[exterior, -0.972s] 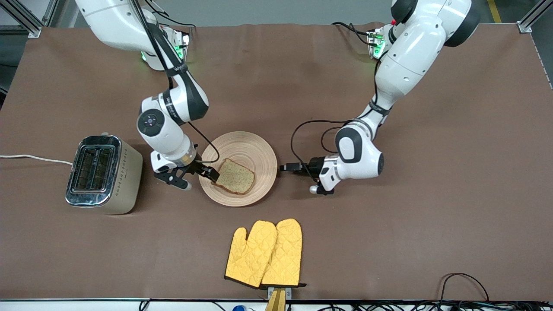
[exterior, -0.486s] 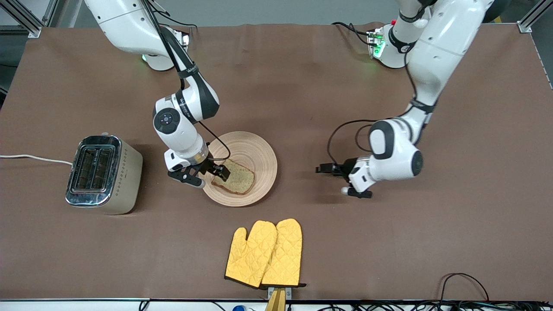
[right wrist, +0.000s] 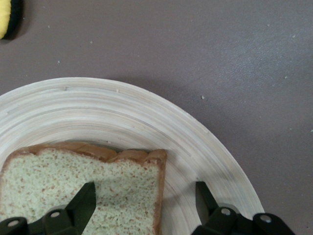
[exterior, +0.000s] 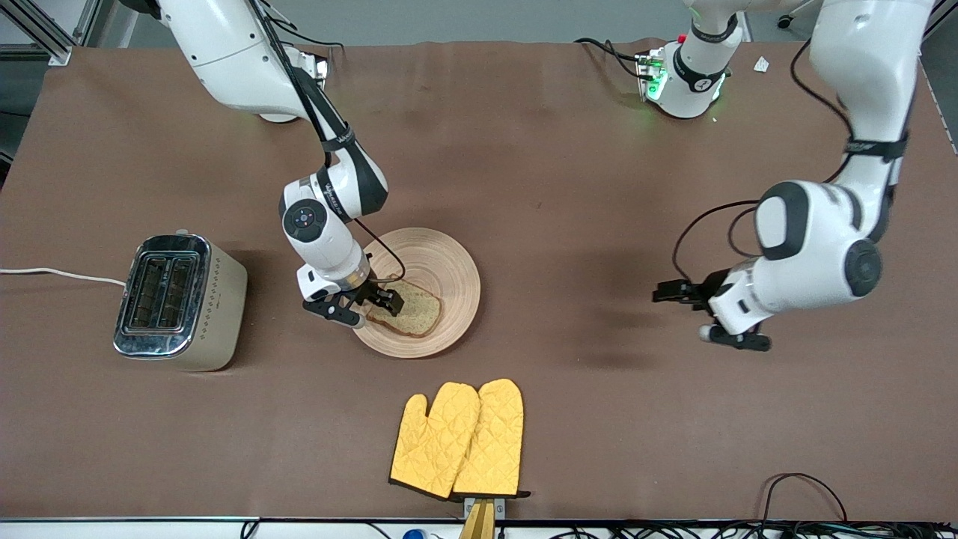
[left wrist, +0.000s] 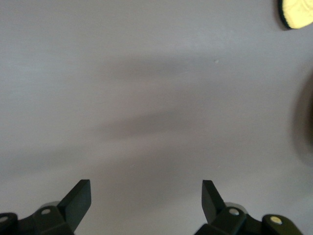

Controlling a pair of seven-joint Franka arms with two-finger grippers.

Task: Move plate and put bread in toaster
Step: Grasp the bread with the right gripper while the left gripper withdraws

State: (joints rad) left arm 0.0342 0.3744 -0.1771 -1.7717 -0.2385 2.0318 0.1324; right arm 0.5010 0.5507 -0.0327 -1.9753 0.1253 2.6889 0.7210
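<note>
The bread lies flat on the wooden plate, in the part nearer the front camera. My right gripper is low over the plate's toaster-side edge, open. One finger is over the slice and the other over the bare plate, so the crust edge lies between them. The toaster stands toward the right arm's end of the table, slots up. My left gripper hangs open over bare table toward the left arm's end, with nothing between its fingers.
A pair of yellow oven mitts lies nearer the front camera than the plate. The toaster's white cord runs off the table's edge at the right arm's end.
The left arm has swung away from the plate toward its own end of the table. The right gripper has slid from the plate's rim over the bread, its fingers a little narrower.
</note>
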